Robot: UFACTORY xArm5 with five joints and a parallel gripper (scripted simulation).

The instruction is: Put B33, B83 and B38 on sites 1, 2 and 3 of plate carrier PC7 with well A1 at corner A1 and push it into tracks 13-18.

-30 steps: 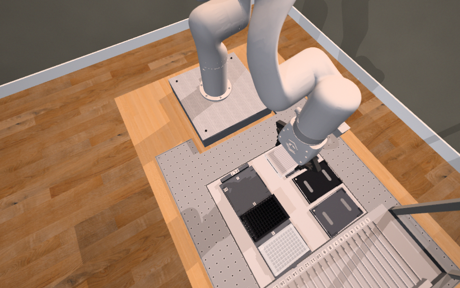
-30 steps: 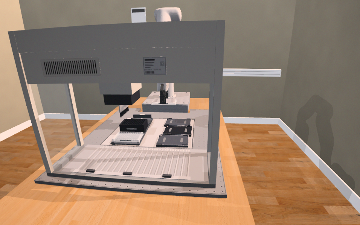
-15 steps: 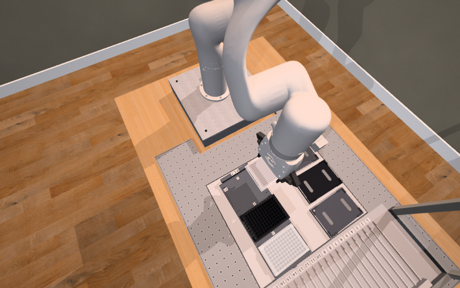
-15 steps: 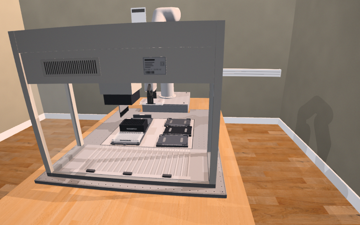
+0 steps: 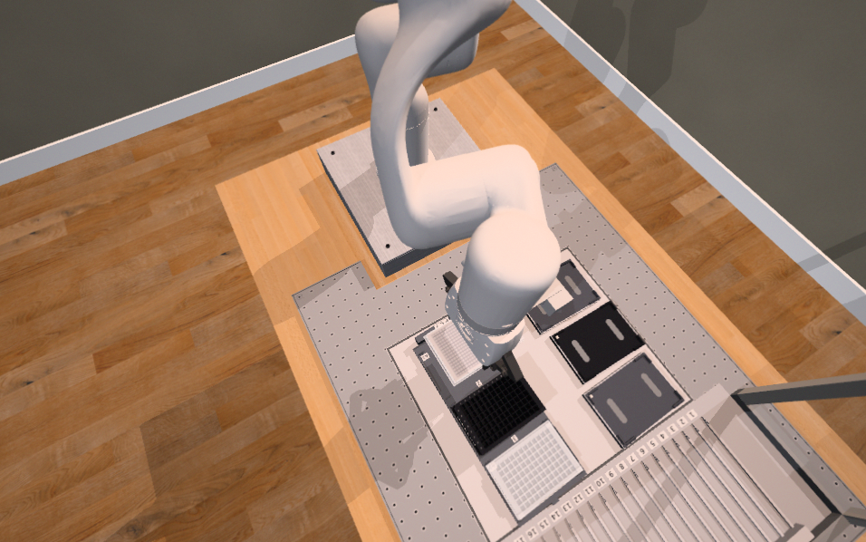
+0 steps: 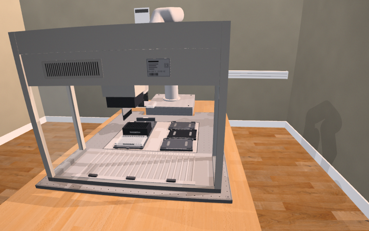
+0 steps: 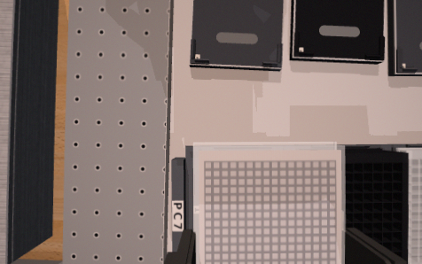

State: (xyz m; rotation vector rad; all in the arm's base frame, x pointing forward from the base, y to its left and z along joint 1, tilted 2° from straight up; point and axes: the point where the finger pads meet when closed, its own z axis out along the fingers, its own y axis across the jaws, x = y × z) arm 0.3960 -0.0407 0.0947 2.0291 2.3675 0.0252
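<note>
Our tool (image 5: 477, 357) (image 7: 268, 248), fingers spread wide, grips the pale 384-well plate (image 5: 457, 348) (image 6: 150, 104) (image 7: 269, 204) above the handle end of the dark grey plate carrier (image 5: 440, 383) (image 7: 189, 177), towards the bench's base-side edge. Lowered slightly off-line, it could catch a locator or the tall black deep-well block (image 5: 497, 411) (image 6: 136, 128) (image 7: 377, 195) and tilt.

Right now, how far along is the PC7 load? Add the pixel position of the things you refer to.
Done: black block B83 (image 5: 497, 409) (image 6: 136, 128) sits mid-carrier, white plate B38 (image 5: 534, 469) (image 6: 130, 141) at the end nearest the rails (image 6: 152, 166).
In hand: B33 (image 5: 454, 353) (image 7: 270, 208), between the fingers, above site 1, raised in the exterior view.
Left: seat B33, then push PC7 (image 7: 177, 217) into tracks 13-18; it's still outside them.
</note>
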